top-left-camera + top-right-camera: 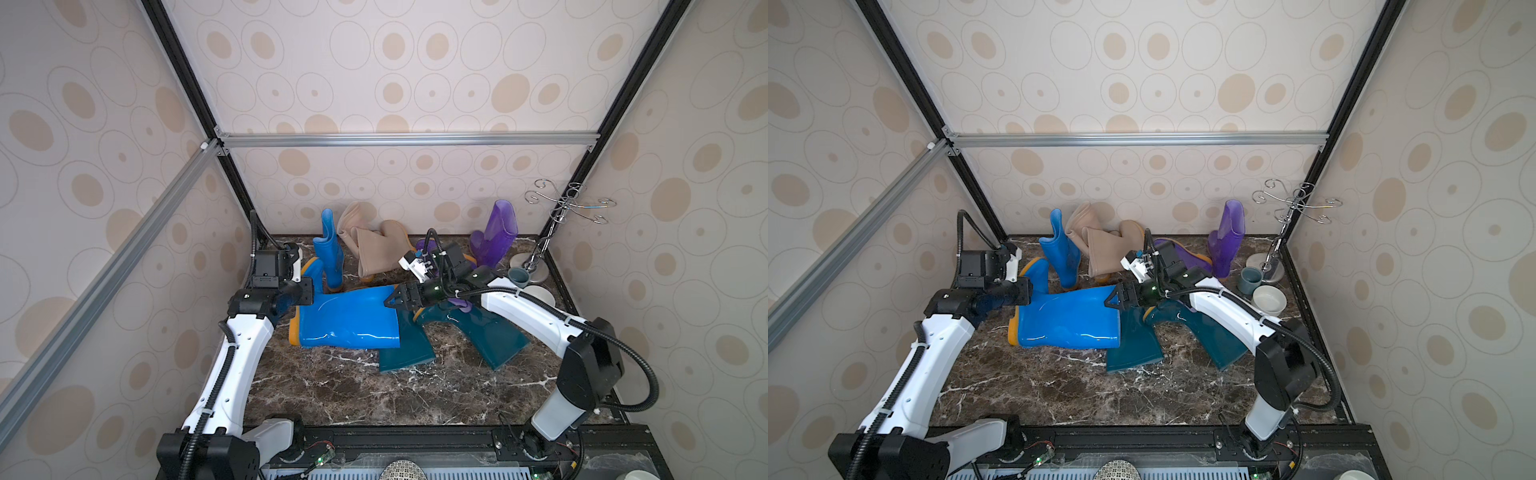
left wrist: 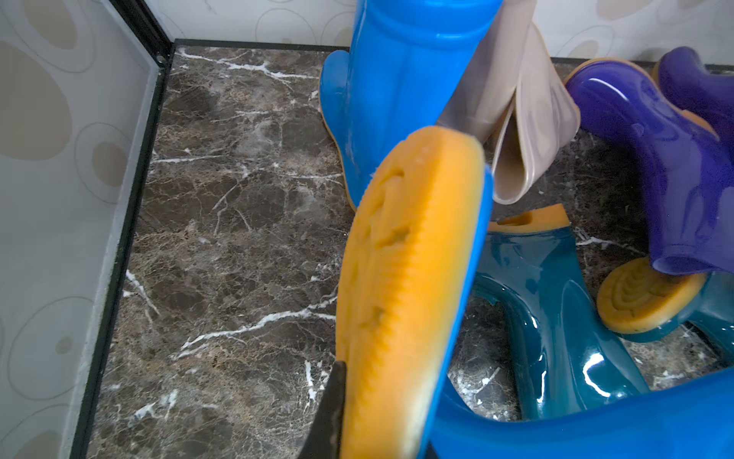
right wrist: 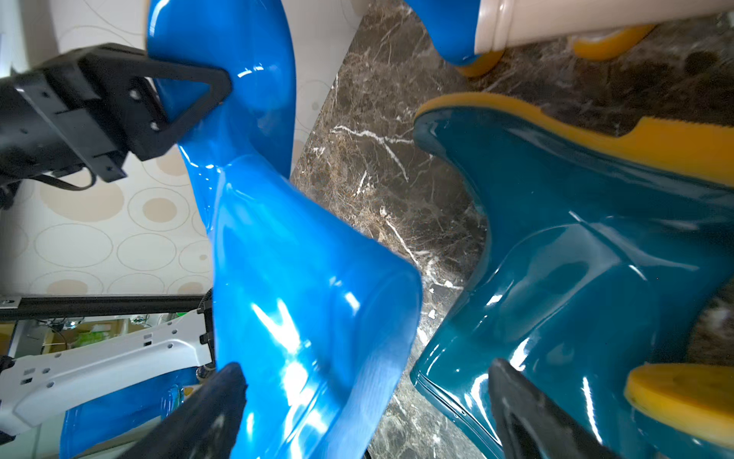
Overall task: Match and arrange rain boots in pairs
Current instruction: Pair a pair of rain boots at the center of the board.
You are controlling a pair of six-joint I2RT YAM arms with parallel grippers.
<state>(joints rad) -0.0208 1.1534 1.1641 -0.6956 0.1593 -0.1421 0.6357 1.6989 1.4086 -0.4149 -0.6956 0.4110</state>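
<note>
– Rain boots (image 1: 1067, 316): how far along is the pairing?

– Early, I judge. At mid-left the left gripper (image 1: 309, 291) is clamped on the foot of the tipped bright blue boot (image 1: 349, 318), whose shaft stretches toward mid-frame. Its mate, the upright bright blue boot (image 1: 330, 249), stands just behind. They are close but not side by side.

– And right of those?

– At upper centre the two beige boots (image 1: 376, 249) slump against each other, touching, neither one tidy. The right gripper (image 1: 394, 297) sits at the open end of the blue shaft. Its jaws are spread wide to either side of the rim and closed on nothing. Below it the two dark teal boots (image 1: 486, 332) lie flat, splayed in a V. Further right the lying purple boot (image 1: 1187, 257) is down behind the right wrist, and the upright purple boot (image 1: 498, 235) stands near the back wall. Colours sit near each other, yet no pair is lined up, as I read it.

– Surfaces?

– All but the beige are glossy rubber with sharp highlights. The sole (image 2: 401, 278) in the left wrist view is matt orange-yellow with ridged tread and small recesses. The beige shafts look soft, and one folds flat. The purple is translucent. The teal boots are larger, with wide flattened shafts. The tabletop (image 1: 374, 395) is a dark brown marble pattern with white veins.
</note>
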